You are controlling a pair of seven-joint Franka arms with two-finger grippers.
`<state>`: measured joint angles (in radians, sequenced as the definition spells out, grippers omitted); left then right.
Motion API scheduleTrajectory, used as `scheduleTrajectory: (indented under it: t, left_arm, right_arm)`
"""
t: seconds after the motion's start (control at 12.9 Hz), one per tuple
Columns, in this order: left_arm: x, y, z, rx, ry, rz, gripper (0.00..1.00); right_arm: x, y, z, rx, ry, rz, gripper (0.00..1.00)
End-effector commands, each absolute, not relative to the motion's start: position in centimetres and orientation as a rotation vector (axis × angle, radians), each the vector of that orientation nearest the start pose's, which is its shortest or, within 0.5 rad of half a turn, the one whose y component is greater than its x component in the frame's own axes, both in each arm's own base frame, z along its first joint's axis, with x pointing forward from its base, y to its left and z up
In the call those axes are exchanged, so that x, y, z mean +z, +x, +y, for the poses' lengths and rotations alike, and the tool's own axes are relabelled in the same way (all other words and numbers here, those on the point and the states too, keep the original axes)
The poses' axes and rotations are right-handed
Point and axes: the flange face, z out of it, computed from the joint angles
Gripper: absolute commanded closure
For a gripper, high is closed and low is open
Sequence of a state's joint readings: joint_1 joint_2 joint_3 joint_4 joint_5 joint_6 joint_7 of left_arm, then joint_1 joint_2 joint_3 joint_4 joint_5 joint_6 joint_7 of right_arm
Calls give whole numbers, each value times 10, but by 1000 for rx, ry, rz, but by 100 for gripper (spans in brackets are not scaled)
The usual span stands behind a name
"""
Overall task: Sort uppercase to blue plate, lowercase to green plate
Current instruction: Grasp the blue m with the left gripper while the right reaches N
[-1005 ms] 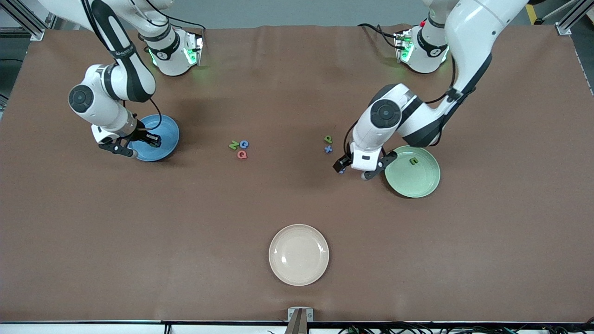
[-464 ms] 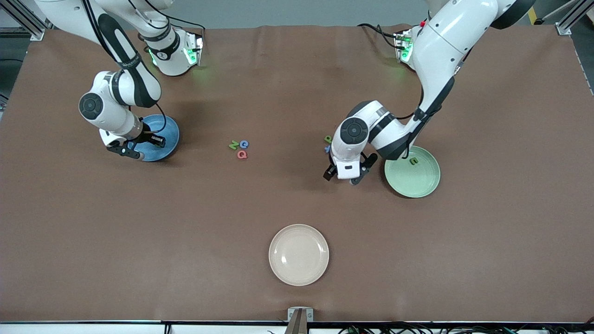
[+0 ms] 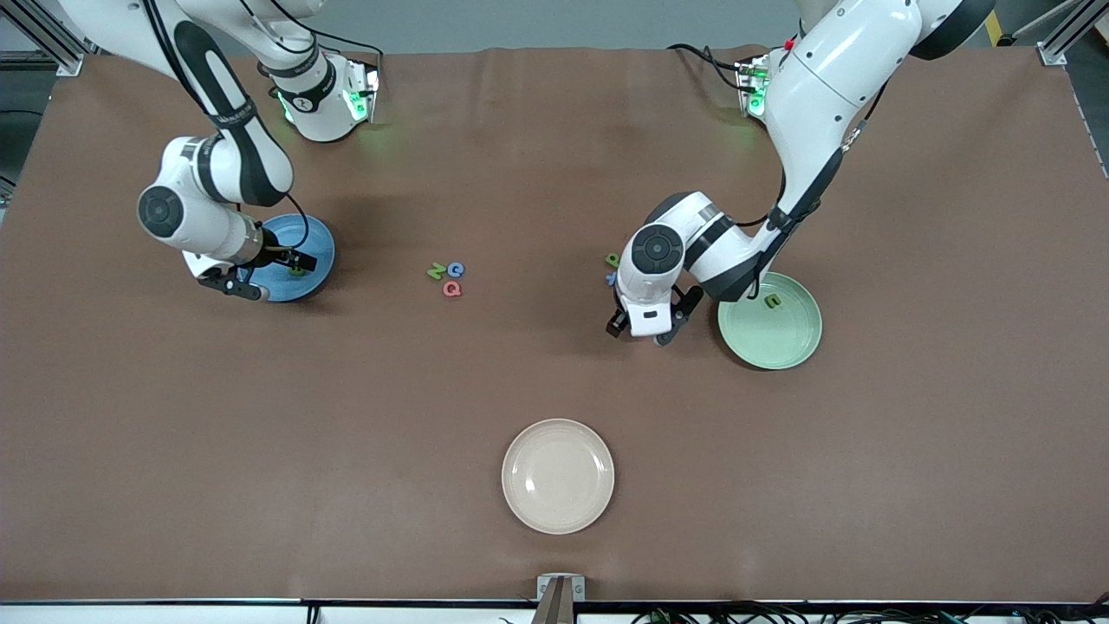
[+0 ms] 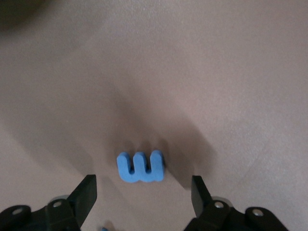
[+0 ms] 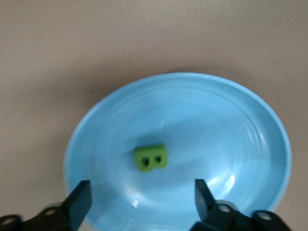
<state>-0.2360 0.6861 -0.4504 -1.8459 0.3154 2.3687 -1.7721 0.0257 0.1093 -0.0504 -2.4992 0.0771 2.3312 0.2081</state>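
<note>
Green B set down on the blue plate; blue m-like letter framed for a pick.

The small green foam capital B point(image 5: 151, 158) is seen lying flat inside the round blue plate point(image 5: 250, 125), where capitals belong, and the right pincer point(image 5: 139, 199) is held just above it with fingers spread, nothing between them. The small blue foam m-like letter point(image 4: 140, 167) lies on the brown surface point(image 3: 346, 416) near the pale green round plate point(image 3: 784, 342), which already holds a small green foam lowercase letter point(image 3: 772, 301). The left pincer point(image 4: 144, 197) is lowered around the m-like letter, fingers spread to either side and not touching it, seemingly so it can be pinched. Three capitals, a green N point(image 3: 436, 272), blue G point(image 3: 456, 269) and pinkish-red Q point(image 3: 451, 289), are left clustered mid-surface.
</note>
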Motion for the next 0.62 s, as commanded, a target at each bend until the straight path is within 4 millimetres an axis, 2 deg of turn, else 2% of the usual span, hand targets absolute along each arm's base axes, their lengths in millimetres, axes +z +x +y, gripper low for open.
scheduleTrajectory:
  t: [0.0,0.15,0.31,0.39,0.54]
  left_arm:
    - [172,505,-383,125,-2737,-1405,17]
    - [168,502,-380,131,-2730,-1400,22]
    - [166,500,-381,133,-2731,-1393,33]
    - [166,501,-381,132,-2730,-1395,40]
    - [166,501,-380,132,-2721,-1412,58]
  right_arm:
    - [273,460,22,436,-3058,506,0]
    - [276,462,68,413,-3039,600,0]
    - [279,465,111,341,-2989,698,0]
    - [275,464,133,298,-2983,731,0]
    - [253,458,168,259,-2988,789,0]
